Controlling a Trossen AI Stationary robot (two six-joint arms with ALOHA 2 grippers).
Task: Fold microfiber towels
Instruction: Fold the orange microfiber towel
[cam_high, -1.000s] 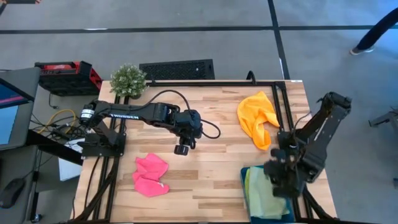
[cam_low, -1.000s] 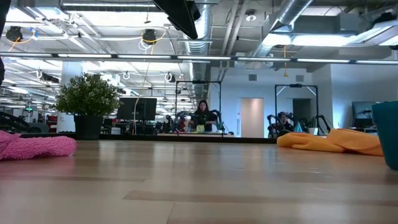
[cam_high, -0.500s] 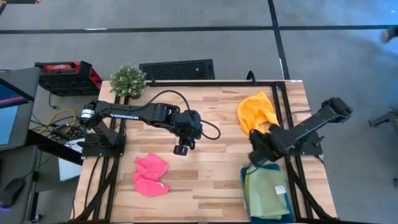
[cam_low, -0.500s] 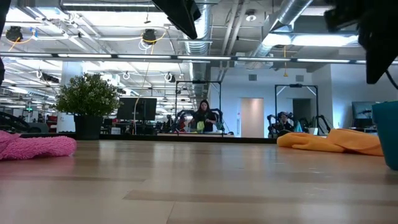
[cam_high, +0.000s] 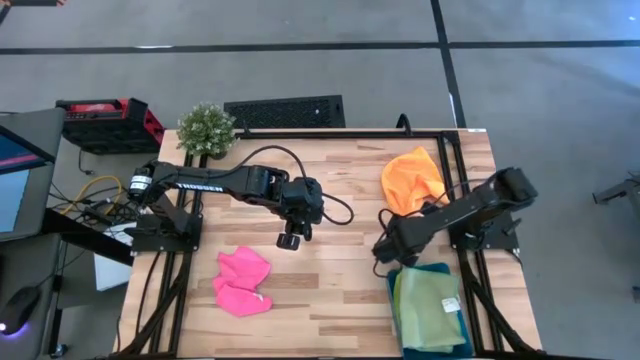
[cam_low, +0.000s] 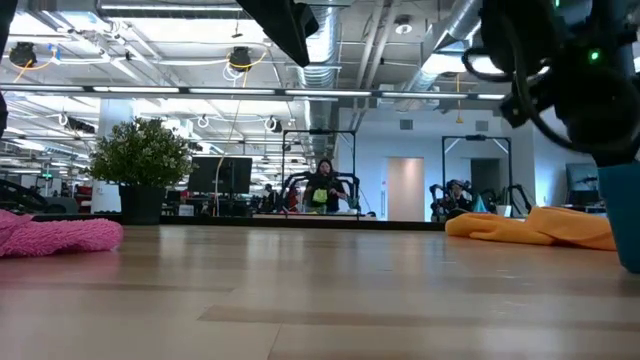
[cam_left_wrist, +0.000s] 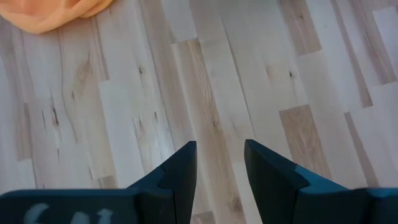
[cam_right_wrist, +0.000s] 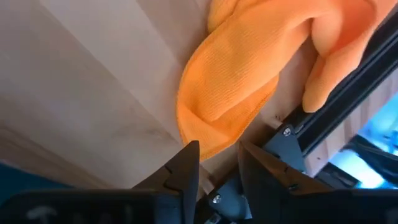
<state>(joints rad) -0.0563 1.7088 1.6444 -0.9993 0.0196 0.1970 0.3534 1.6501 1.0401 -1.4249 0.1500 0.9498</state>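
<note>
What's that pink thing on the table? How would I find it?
Start at the potted plant at the wooden table's far left corner, then come straight toward the near edge. The pink towel lies there crumpled, alone on bare wood; the orange towel is across the table.

The left tool (cam_left_wrist: 220, 163), fingers apart, hangs over bare table (cam_left_wrist: 124, 124) near the middle.

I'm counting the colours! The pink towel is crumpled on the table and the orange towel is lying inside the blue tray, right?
Almost. The pink towel is crumpled on the table, but the orange towel is not in the tray. The high view shows it bunched on the bare wood at the far right corner. A light green towel lies in the tray.
</note>
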